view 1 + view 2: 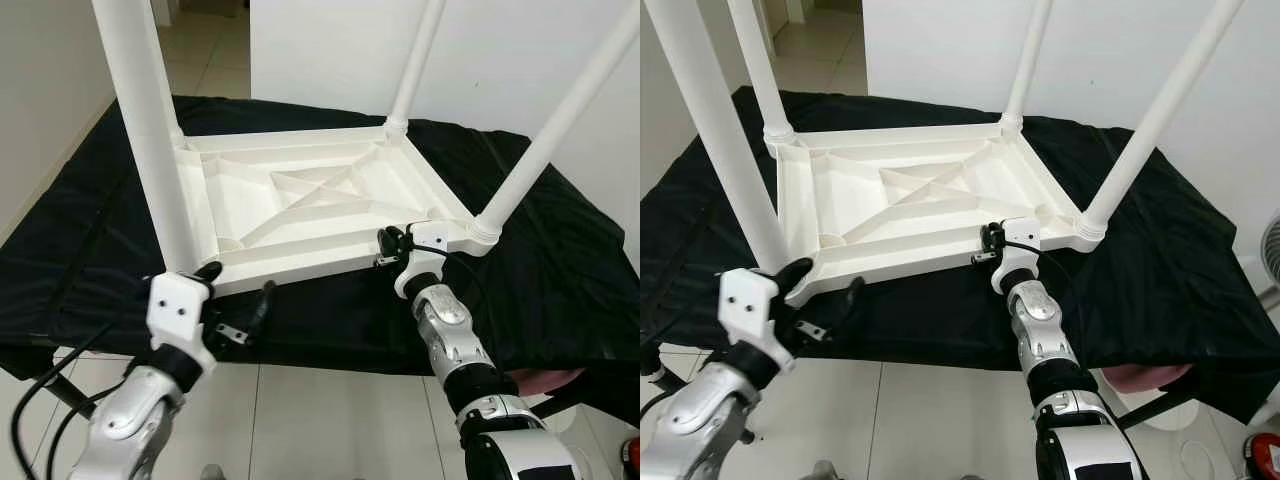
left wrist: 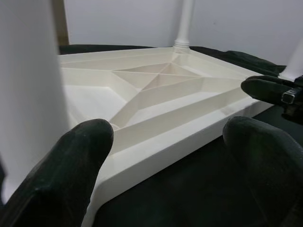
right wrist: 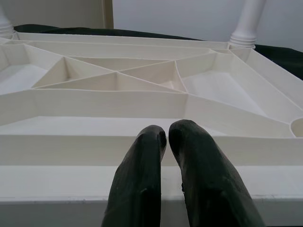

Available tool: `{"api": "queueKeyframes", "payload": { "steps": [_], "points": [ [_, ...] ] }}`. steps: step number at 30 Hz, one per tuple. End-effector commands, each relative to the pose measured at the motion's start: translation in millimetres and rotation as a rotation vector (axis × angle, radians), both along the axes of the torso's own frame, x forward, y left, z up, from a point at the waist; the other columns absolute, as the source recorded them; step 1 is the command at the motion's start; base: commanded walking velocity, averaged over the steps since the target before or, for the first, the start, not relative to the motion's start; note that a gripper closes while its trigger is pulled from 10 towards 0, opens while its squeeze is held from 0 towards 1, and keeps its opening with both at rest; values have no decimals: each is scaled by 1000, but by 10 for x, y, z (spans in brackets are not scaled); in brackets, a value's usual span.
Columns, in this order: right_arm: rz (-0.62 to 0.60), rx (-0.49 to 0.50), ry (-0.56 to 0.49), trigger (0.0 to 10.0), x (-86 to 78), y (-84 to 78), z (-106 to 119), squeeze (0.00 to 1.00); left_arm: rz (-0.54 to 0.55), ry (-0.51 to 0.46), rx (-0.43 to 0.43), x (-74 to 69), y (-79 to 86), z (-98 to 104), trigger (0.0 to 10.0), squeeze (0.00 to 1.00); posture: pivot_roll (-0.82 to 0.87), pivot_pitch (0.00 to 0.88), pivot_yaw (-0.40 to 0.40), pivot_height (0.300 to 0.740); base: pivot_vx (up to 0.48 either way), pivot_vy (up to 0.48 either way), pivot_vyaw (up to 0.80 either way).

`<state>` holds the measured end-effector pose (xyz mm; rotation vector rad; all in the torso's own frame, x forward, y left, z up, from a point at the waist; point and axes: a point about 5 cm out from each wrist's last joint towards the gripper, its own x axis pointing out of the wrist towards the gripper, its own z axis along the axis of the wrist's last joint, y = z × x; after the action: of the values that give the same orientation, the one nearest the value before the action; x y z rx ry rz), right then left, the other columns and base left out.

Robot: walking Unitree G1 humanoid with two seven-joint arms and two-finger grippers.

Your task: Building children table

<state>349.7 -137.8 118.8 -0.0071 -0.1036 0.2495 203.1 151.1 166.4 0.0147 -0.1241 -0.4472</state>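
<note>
Plainly the biggest risk is the white children's table [image 1: 310, 205] tipping or sliding: it lies upside down on the black-draped bench [image 1: 560, 270], its ribbed underside facing up and its four legs standing tall, so any sideways shove at the rim gets levered by those long legs. The near edge of the tabletop already sits close to the bench's front edge, where the cloth hangs over, and a pull toward the robot could, I judge, drag it off onto the tiled floor [image 1: 330, 410].

The left gripper [image 1: 238, 300] has its jaws spread wide, one finger beside the near-left leg [image 1: 150, 130] and the other out in front of the rim, gripping nothing; closing carelessly could knock that leg or snag the loose cloth. The right gripper [image 1: 990, 245] has its jaws pressed together with their tips at the near rim, close to the near-right leg [image 1: 1150, 120]; whether they touch it I cannot tell. Pushing from there would skid the table across the cloth.

Open room lies behind and to both sides of the table on the bench; the white wall [image 1: 340, 50] stands beyond the far legs
</note>
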Motion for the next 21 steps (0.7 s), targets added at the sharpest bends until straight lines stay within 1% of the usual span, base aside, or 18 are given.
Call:
{"api": "queueKeyframes", "payload": {
  "steps": [1, 4, 5, 6, 8, 10, 11, 12, 14, 16, 17, 19, 21],
  "points": [
    [7, -8, 2, 10000, 3, -1, -8, 0, 63, 6, -12, -3, 26, 13, 10000, 0, 130, 0, -101, 740, 0, 0, 0],
    [12, -11, 1, 10000, 11, -12, -5, 0, 104, -1, -24, -92, 136, 68, 10000, 0, 131, 0, -115, 740, 0, 0, 0],
    [12, -11, 0, 10000, 13, -21, -4, 0, 112, -2, -26, -107, 150, 80, 10000, 0, 133, 0, -120, 740, 0, 0, 0],
    [14, -13, 1, 10000, 14, -27, -6, 0, 140, -6, -19, -103, 220, 82, 10000, 0, 133, 0, -122, 740, 0, 0, 0],
    [14, -13, 1, 10000, 14, -27, -6, 0, 140, -6, -19, -103, 220, 82, 10000, 0, 133, 0, -122, 740, 0, 0, 0],
    [22, -22, 6, 10000, 7, -22, -25, 0, 193, -8, -1, -88, 392, 71, 10000, 0, 135, 0, -133, 740, 0, 0, 0],
    [22, -22, 6, 10000, 7, -22, -25, 0, 193, -8, -1, -88, 392, 71, 10000, 0, 135, 0, -133, 740, 0, 0, 0],
    [27, -25, 7, 10000, 3, -16, -34, 0, 221, -6, 17, -81, 500, 54, 10000, 0, 135, 0, -133, 740, 0, 0, 0],
    [32, -28, 8, 10000, 1, -13, -40, 0, 246, 4, 36, -83, 610, 28, 10000, 0, 130, 0, -135, 740, 0, 0, 0],
    [33, -28, 8, 10000, 1, -14, -40, 0, 250, 11, 39, -86, 633, 20, 10000, 0, 130, 0, -135, 740, 0, 0, 0],
    [33, -30, 7, 10000, 1, -17, -39, 0, 263, 23, 39, -78, 700, -6, 10000, 0, 126, 0, -134, 740, 0, 0, 0],
    [33, -30, 7, 10000, 1, -17, -39, 0, 263, 23, 39, -78, 700, -6, 10000, 0, 126, 0, -134, 740, 0, 0, 0],
    [30, -37, 5, 10000, 3, -49, -34, 0, 299, 23, 72, -36, 920, -11, 10000, 0, 118, 0, -134, 740, 0, 0, 0]
  ]
}}
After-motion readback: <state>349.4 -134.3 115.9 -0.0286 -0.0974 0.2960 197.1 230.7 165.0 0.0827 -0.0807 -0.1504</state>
